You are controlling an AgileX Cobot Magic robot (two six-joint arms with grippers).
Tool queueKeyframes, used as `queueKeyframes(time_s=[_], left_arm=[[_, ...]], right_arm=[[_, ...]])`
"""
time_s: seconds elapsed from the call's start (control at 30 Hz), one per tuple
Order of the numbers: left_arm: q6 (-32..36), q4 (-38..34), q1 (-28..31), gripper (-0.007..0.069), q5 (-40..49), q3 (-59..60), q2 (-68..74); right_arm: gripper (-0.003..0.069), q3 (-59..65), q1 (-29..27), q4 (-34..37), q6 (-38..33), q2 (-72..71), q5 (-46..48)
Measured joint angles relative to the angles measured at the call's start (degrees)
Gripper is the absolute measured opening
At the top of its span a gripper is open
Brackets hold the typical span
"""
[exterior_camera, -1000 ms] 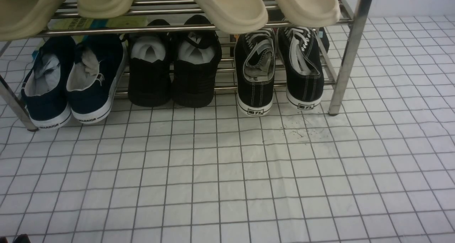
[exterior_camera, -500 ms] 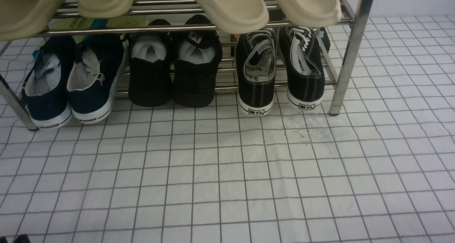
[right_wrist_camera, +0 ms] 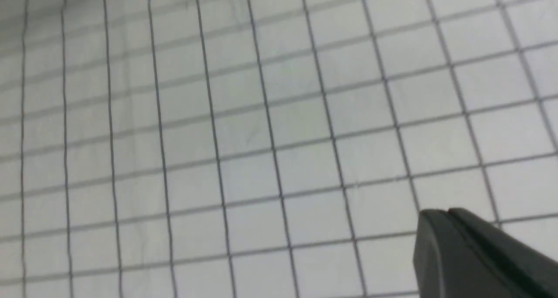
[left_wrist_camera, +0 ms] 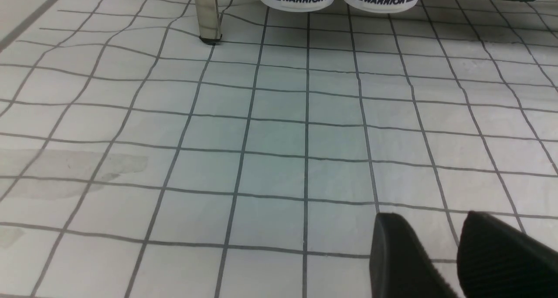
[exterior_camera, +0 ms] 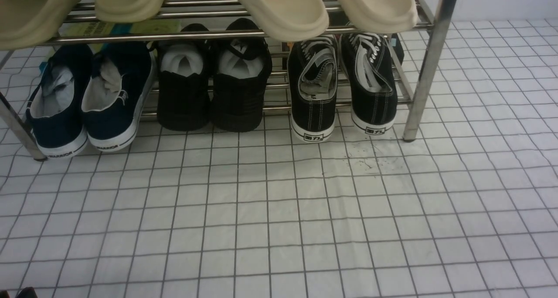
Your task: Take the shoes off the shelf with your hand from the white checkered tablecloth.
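Nothing moved, six shoes [exterior_camera: 314,110] on shelf [exterior_camera: 429,67], four slippers [exterior_camera: 279,10] above, left jaws narrowly apart, right jaws closed.

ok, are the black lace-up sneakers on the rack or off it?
On the rack. Both sneakers rest on its bottom bars, heels facing the camera and poking past the front bar over the cloth.

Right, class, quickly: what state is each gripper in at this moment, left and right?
Left gripper: open a little, holding nothing.
Right gripper: shut, holding nothing.
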Motion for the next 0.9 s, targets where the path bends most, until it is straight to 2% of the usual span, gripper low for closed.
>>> queueKeyframes(time_s=[0.03,0.07,0.1,0.13,0.23,0.37,0.53,0.57,0.63,0.67,0.7,0.77,0.83,0.87,0.9], left_arm=[[0.00,0.00,0.00,0.0239,0.00,0.00,0.00],[0.00,0.00,0.00,0.0239,0.00,0.00,0.00],[0.00,0.00,0.00,0.0239,0.00,0.00,0.00],[0.00,0.00,0.00,0.0239,0.00,0.00,0.00],[0.00,0.00,0.00,0.0239,0.00,0.00,0.00],[0.00,0.00,0.00,0.0239,0.00,0.00,0.00],[0.00,0.00,0.00,0.0239,0.01,0.00,0.00],[0.00,0.00,0.00,0.0239,0.01,0.00,0.00],[0.00,0.00,0.00,0.0239,0.01,0.00,0.00],[0.00,0.00,0.00,0.0239,0.01,0.00,0.00],[0.00,0.00,0.00,0.0239,0.01,0.00,0.00],[0.00,0.00,0.00,0.0239,0.01,0.00,0.00],[0.00,0.00,0.00,0.0239,0.01,0.00,0.00],[0.00,0.00,0.00,0.0239,0.01,0.00,0.00],[0.00,0.00,0.00,0.0239,0.01,0.00,0.00]], right_arm=[[-0.0002,-0.34,0.00,0.59,-0.56,0.71,0.00],[0.0004,-3.30,0.00,6.62,-6.55,5.99,2.52],[0.0004,-3.30,0.00,7.51,-6.55,6.60,2.77],[0.0015,-6.09,0.00,15.65,-13.25,11.51,4.85],[0.0049,-10.66,0.32,26.35,-22.05,17.70,9.33],[0.0119,-17.94,4.77,30.17,-25.22,24.22,11.57],[0.0181,-25.64,14.50,25.39,-20.12,30.53,9.16],[0.0204,-28.90,18.69,21.23,-16.45,33.69,6.81],[0.0218,-31.43,21.61,18.04,-13.10,35.58,5.38],[0.0237,-35.32,25.51,13.28,-8.06,39.22,3.19],[0.0239,-35.32,25.51,12.67,-7.38,39.65,3.02],[0.0274,-41.49,30.60,4.19,1.93,45.43,1.48],[0.0286,-44.33,32.48,1.43,4.80,48.20,1.43],[0.0311,-48.90,34.85,-3.82,9.33,52.34,1.56],[0.0323,-51.61,35.93,-6.24,10.96,54.59,1.89]])
